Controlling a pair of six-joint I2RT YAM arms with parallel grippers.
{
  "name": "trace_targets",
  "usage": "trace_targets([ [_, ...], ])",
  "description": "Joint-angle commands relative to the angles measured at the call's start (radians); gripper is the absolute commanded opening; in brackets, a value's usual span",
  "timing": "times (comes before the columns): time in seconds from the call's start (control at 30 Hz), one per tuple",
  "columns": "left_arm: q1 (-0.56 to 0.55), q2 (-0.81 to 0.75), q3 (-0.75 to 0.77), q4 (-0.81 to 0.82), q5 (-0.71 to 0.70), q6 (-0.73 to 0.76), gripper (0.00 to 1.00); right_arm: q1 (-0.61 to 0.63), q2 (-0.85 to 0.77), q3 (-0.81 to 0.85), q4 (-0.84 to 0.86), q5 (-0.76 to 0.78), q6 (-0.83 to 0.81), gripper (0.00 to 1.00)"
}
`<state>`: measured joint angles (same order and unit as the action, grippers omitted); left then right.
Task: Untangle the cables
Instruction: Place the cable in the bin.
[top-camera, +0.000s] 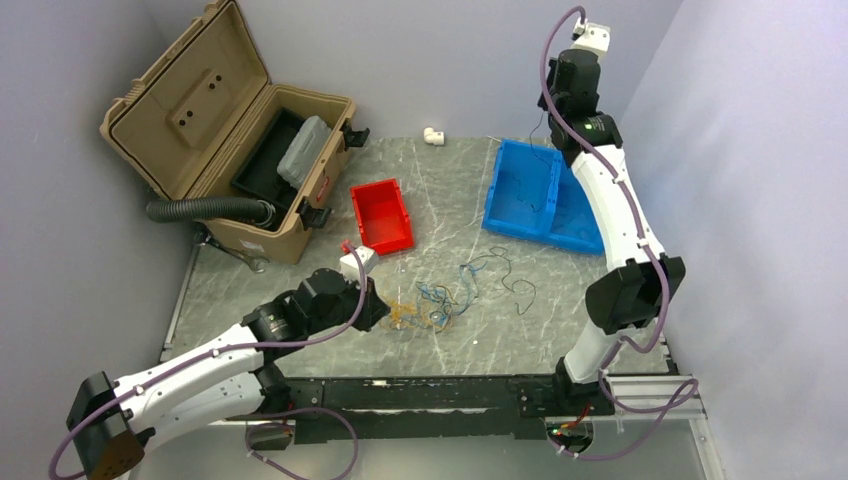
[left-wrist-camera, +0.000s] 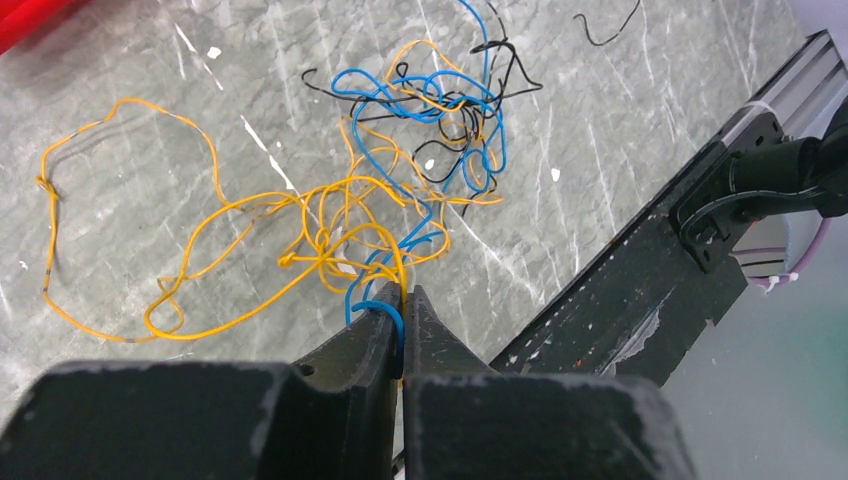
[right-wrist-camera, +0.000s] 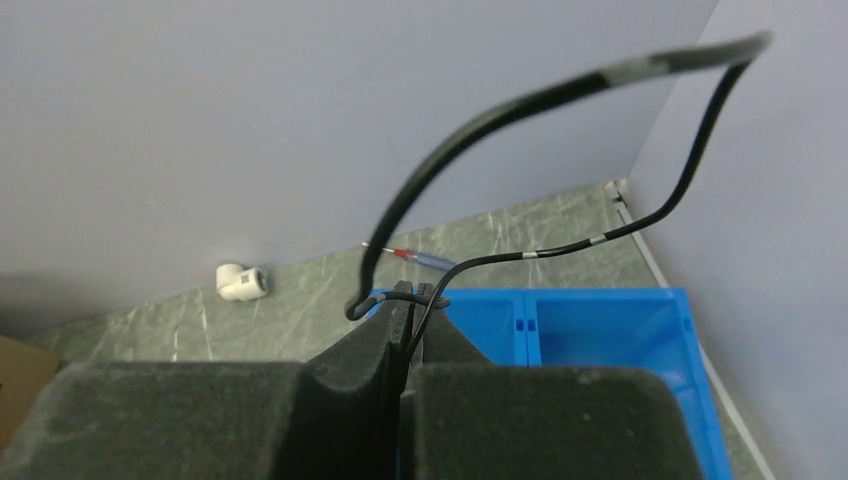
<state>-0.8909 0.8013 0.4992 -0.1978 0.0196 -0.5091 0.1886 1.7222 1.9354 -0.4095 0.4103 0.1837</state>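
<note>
**Thin, floppy wires that need a gentle hold**

The cables (left-wrist-camera: 455, 120) are very thin, light and bendy. They will flop and catch on each other, so I think a hard pull would only make the knots tighter. The best place to hold looks like a free loop at the edge of the heap, not the knotty middle.

The heap lies on the worktop (top-camera: 450, 200), in front of the two arms. The left pincer (left-wrist-camera: 404, 305) is closed on blue and yellow strands at the near edge of the heap. The right pincer (right-wrist-camera: 405, 300) is closed on one dark wire (right-wrist-camera: 560, 88), held high in the air over the blue box (right-wrist-camera: 600, 330).

Counting: two pincers, one heap, and three colours of wire. One dark wire is up in the air. One dark loop (top-camera: 522, 290) lies by itself just right of the heap. The strands inside the heap are too mixed up to count.
</note>
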Motion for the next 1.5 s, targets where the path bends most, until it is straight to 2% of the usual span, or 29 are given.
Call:
trace_targets([
  [0.0, -0.004, -0.018, 0.034, -0.012, -0.017, 0.02, 0.08, -0.009, -0.005, -0.054, 0.068, 0.022, 0.052, 0.0],
  [0.3, -0.004, -0.021, 0.041, -0.008, -0.017, 0.023, 0.08, -0.026, 0.021, -0.245, 0.084, -0.032, 0.101, 0.0],
  [0.57, -0.004, -0.034, 0.022, 0.006, -0.017, 0.015, 0.08, -0.05, 0.085, -0.297, 0.037, -0.218, 0.115, 0.0],
  [0.77, -0.003, -0.046, 0.012, 0.006, -0.017, 0.012, 0.08, -0.052, 0.142, -0.275, 0.013, -0.343, 0.12, 0.0],
  [0.87, -0.004, -0.057, 0.008, 0.003, -0.017, 0.011, 0.08, -0.051, 0.163, -0.214, 0.016, -0.388, 0.122, 0.0],
  [1.03, -0.003, -0.068, 0.011, -0.01, -0.017, 0.011, 0.08, -0.052, 0.229, -0.006, -0.08, -0.339, 0.141, 0.0],
  [1.2, -0.005, -0.07, 0.027, -0.019, -0.017, 0.017, 0.08, -0.057, 0.279, 0.125, -0.135, -0.322, 0.137, 0.0],
  [1.33, -0.003, -0.066, 0.043, -0.03, -0.017, 0.023, 0.08, -0.071, 0.279, 0.14, -0.137, -0.323, 0.139, 0.0],
  [1.47, -0.005, -0.066, 0.037, -0.021, -0.017, 0.016, 0.08, -0.083, 0.255, 0.082, -0.118, -0.332, 0.143, 0.0],
])
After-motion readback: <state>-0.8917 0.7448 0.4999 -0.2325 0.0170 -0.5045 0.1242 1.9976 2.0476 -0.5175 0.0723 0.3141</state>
